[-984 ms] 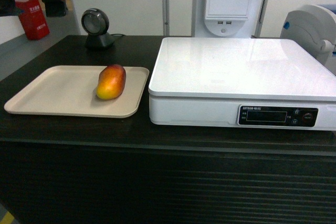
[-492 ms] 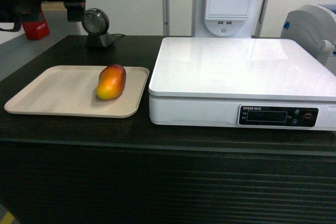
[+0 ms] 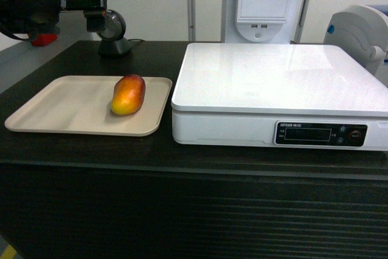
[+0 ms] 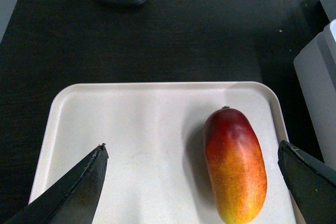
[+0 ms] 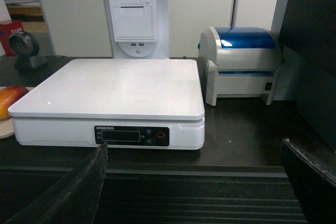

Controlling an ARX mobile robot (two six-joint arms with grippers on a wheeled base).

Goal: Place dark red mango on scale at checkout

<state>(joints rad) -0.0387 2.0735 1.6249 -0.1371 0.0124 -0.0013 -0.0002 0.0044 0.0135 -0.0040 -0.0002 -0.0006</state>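
Dark red mango (image 3: 128,94): lies on its side on the beige tray (image 3: 60,104), toward the tray's right edge and just beside the scale (image 3: 279,83); red end to the back, orange-yellow end toward the robot
Beige tray: sits flat on the checkout (image 3: 182,156) counter, left of the scale; judged a staging spot that leaves the fruit open to a reach from above
Scale: white box at the middle to right of the counter, its glossy top bare, display strip (image 3: 321,133) facing front; the short gap to the tray suggests only a brief sideways carry
Left gripper (image 4: 191,182): high above the tray's far left, camera looking obliquely forward and down; fingers (image 4: 79,182) spread wide, the mango between them in the wrist view but nearer the right finger; nothing touched
Left arm pose: raised at the upper left of the head view, in front of a small round scanner (image 3: 112,28); reads as the approach to a top-down pick, descent not yet made
Right gripper (image 5: 191,182): fingers spread, holding nothing, low before the counter's ribbed front, facing the scale and a label printer (image 5: 244,64); judged idle
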